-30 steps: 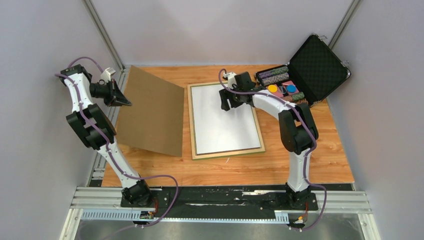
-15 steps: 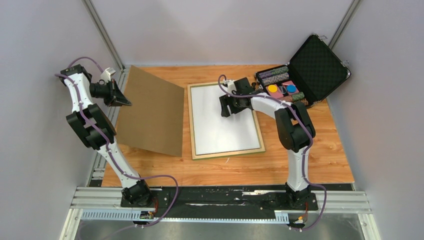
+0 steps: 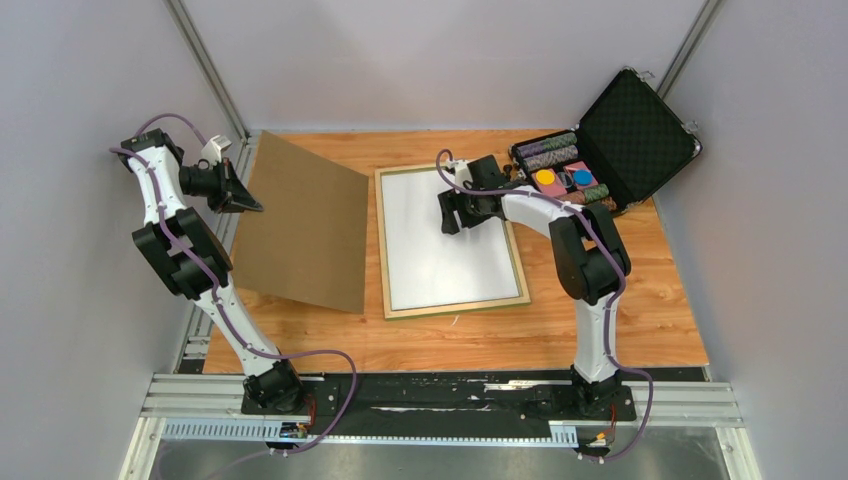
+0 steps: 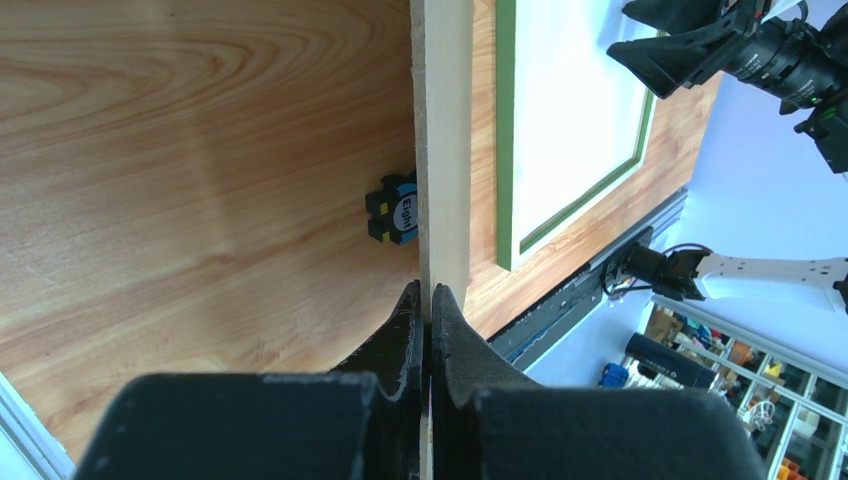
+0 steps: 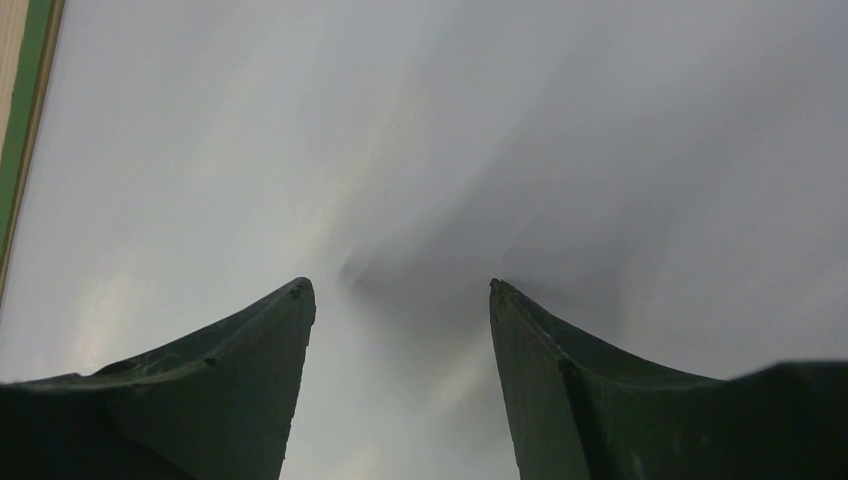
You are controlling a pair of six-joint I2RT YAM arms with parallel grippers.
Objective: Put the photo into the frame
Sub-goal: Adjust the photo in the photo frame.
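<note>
your right gripper (image 3: 452,222) has shifted a little over the frame (image 3: 456,308). its jaws are spread, tips down on the white sheet inside, which looks like the photo (image 3: 450,265) face down, probably to seat it flat. your left gripper (image 3: 250,205) is clamped on the brown backing board (image 3: 300,230), tilting it up clear of the frame.

Light: bright, even, from overhead.
Shadow: soft grey smudge inside the frame (image 3: 383,240), right wrist view.
Focus: right wrist view hazy; left wrist view sharp at the frame.

A brown backing board (image 3: 305,225) tilts up off the wooden table (image 3: 620,320) (open black case (image 3: 635,125) far right).
</note>
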